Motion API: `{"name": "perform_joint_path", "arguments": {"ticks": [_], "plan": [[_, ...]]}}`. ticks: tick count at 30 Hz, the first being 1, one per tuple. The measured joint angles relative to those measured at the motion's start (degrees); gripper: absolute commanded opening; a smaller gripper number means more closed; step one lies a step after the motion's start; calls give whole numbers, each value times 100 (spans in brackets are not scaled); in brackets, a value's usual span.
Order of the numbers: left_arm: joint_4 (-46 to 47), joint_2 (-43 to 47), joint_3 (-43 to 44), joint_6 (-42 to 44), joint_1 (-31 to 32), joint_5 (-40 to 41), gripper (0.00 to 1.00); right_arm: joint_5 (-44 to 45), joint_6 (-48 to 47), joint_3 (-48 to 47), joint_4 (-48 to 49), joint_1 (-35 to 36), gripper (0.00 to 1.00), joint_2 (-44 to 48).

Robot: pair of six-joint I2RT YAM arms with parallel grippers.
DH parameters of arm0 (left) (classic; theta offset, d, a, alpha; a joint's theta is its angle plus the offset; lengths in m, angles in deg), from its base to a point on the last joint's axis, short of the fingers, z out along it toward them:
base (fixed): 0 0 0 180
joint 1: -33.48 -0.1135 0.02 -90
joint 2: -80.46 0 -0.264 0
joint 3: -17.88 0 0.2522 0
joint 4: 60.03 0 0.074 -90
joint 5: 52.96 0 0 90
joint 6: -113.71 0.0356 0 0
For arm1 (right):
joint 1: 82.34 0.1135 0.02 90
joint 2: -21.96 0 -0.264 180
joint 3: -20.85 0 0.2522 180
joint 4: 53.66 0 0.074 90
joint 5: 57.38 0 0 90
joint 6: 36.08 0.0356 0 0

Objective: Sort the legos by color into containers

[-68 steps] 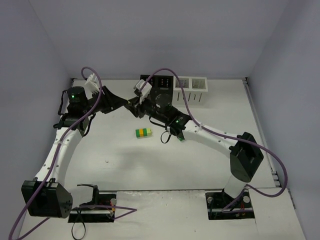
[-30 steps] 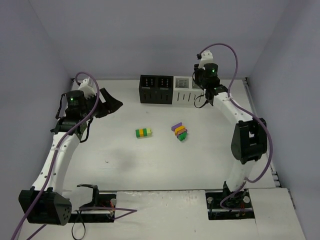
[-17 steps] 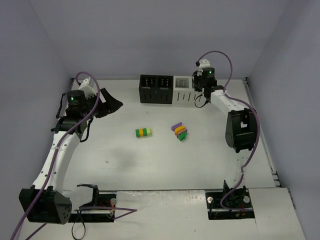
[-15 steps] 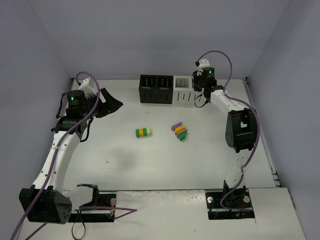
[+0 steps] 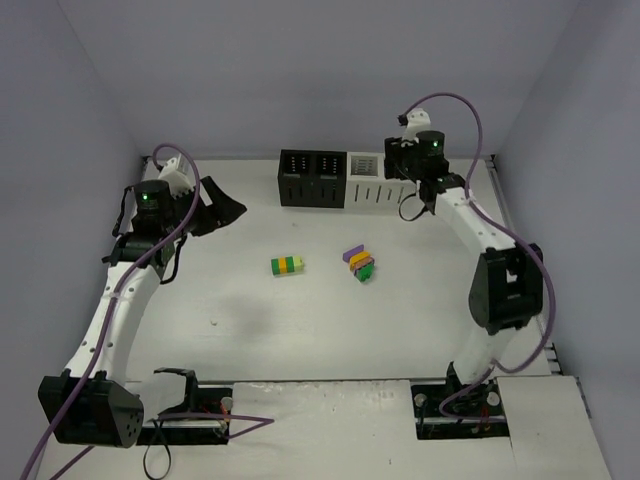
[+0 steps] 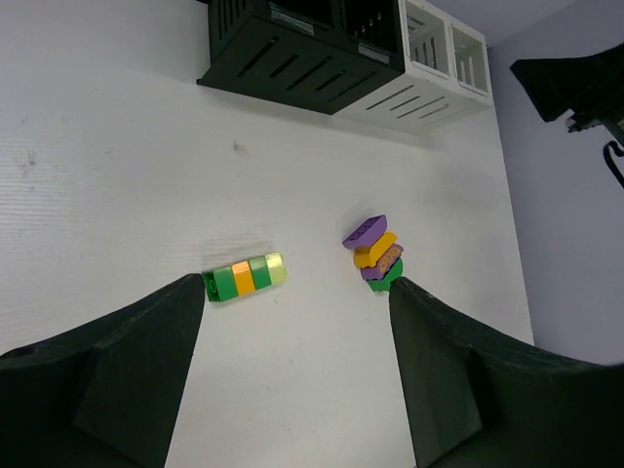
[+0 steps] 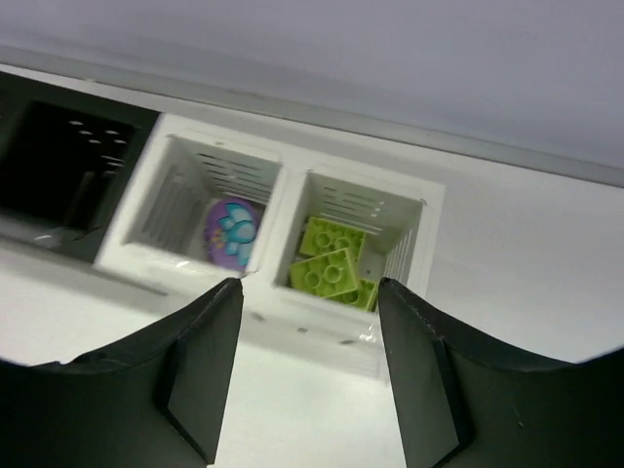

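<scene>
Four joined containers stand at the back: two black point(image 5: 312, 178) and two white point(image 5: 375, 180). My right gripper point(image 7: 310, 292) hovers open over the white pair with nothing between its fingers. The right white bin point(image 7: 414, 229) holds lime green legos point(image 7: 331, 265). The left white bin point(image 7: 161, 210) holds a purple piece point(image 7: 232, 226). On the table lie a green, orange and lime row of legos point(image 5: 287, 265) point(image 6: 244, 276) and a purple, orange and green stack point(image 5: 359, 264) point(image 6: 375, 255). My left gripper point(image 5: 222, 208) point(image 6: 295, 283) hangs open and empty high at the left, apart from them.
Grey walls close the table on the left, back and right. A ridge point(image 5: 505, 235) runs along the table's right edge. Purple cables point(image 5: 470, 110) loop off both arms. The arm bases point(image 5: 460, 405) sit at the near edge.
The right wrist has moved far to the back right, above the white bins and its jaws have spread apart. The left arm and the loose legos have stayed put over the last second.
</scene>
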Motion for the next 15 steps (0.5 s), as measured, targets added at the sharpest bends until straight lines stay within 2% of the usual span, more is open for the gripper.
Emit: {"name": "perform_joint_path", "arguments": {"ticks": [7,15], "plan": [[-52,-63,28,361,103,-74,70,-446,337,1373,103,501,55,1727],[-546,-188,66,2199,1375,85,70,-896,1016,3136,210,885,54,2914]]}}
